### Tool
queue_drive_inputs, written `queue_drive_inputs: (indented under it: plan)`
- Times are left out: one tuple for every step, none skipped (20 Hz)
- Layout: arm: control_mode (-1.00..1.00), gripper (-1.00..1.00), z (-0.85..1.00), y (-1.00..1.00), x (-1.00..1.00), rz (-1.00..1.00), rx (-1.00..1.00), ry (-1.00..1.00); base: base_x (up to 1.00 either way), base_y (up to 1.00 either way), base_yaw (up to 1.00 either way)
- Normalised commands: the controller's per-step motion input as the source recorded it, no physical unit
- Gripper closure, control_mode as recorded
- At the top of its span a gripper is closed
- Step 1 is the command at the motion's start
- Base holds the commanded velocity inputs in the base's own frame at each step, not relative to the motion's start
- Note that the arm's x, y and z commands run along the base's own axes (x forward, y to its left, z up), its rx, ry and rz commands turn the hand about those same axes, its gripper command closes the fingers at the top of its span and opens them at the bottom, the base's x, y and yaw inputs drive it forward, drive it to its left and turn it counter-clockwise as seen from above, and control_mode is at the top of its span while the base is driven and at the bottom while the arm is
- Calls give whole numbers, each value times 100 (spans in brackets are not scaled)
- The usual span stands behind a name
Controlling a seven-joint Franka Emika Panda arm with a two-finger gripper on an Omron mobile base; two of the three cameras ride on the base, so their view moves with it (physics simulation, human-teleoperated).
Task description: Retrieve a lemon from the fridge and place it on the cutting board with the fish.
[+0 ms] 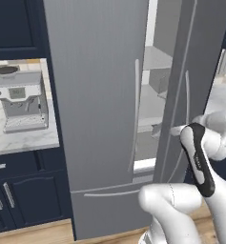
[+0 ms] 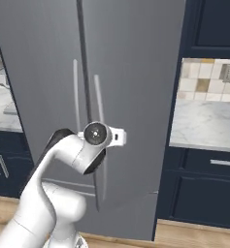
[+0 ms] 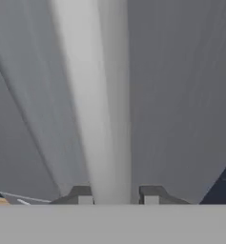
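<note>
I see the big grey fridge (image 1: 105,109) between dark blue cabinets (image 2: 208,193). Its right door (image 1: 190,95) stands partly open, showing white shelves (image 1: 155,102). My jaws sit one on each side of the door's long handle (image 3: 97,105). A coffee machine (image 1: 20,101) stands on the marble tabletop (image 1: 24,140).

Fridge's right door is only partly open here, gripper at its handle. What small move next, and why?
Probably keep pulling the handle outward to swing the fridge door wider: the gripper has a finger on each side of it, and the gap shows shelves but no lemon yet.
</note>
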Motion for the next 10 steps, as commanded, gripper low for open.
queue_drive_inputs:
  plan:
    - [-100, 100, 19, -100, -100, 5, 10, 5, 0, 0, 0]
    - [-100, 100, 16, -100, -100, 5, 9, 5, 0, 0, 0]
    - [-100, 100, 11, -100, -100, 5, 10, 5, 0, 0, 0]
    - [-100, 100, 5, -100, -100, 2, 10, 7, 0, 0, 0]
    - [-100, 100, 0, -100, -100, 0, 11, 12, 0, 0, 0]
    - [-100, 100, 0, -100, -94, 0, 10, 15, 0, 0, 0]
    - [-100, 100, 0, -100, -76, 0, 6, 19, 0, 0, 0]
    - [-100, 100, 0, -100, -48, 0, 4, 24, 0, 0, 0]
    - [-100, 100, 0, -100, -26, 0, 5, 18, 0, 0, 0]
    - [-100, 100, 0, -100, 0, 0, 6, 10, 0, 0, 0]
